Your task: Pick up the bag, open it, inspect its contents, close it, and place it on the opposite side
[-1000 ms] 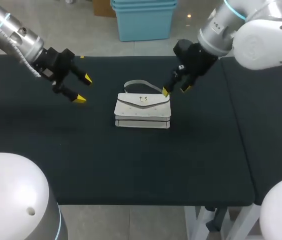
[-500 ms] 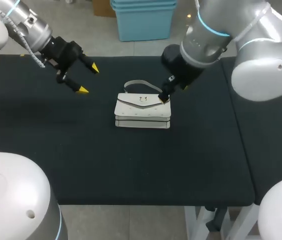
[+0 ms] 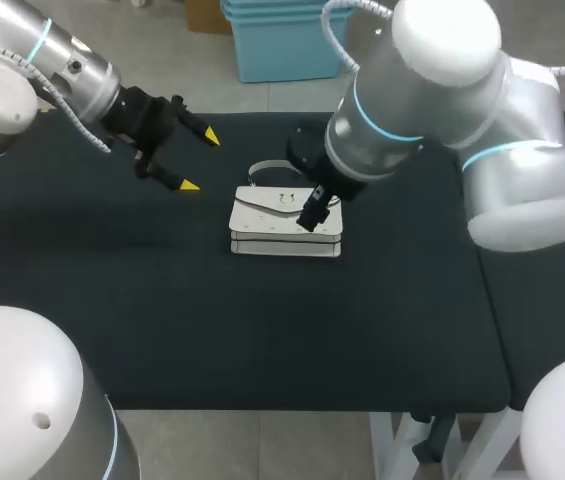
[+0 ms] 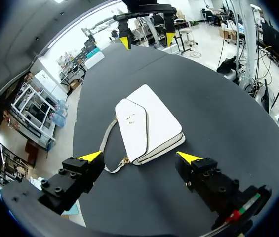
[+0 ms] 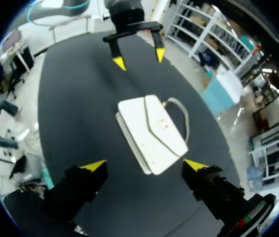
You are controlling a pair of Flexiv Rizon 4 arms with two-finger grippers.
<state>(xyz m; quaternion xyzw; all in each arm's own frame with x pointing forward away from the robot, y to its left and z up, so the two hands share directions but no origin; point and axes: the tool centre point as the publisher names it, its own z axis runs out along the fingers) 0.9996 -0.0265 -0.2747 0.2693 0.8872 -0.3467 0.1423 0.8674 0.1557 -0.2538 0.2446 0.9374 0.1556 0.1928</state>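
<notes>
A white handbag (image 3: pixel 284 224) with a grey strap (image 3: pixel 272 166) lies flat, flap shut, in the middle of the black table (image 3: pixel 162 320). My right gripper (image 5: pixel 144 165) hangs open well above the bag's right end, without touching it. In the head view the right arm hides most of that gripper. My left gripper (image 3: pixel 200 161) is open and empty, in the air to the left of the bag (image 4: pixel 146 123). In the left wrist view the strap end lies between its fingers (image 4: pixel 91 156).
The black tabletop stretches wide on both sides of the bag. A seam (image 3: pixel 474 250) to the right marks where a second dark surface begins. The table's front edge (image 3: pixel 312 407) runs along the near side.
My right arm has swung left and come over the bag's right end. My left gripper has shifted right, closer to the bag. Both stay open; the bag has not moved.
</notes>
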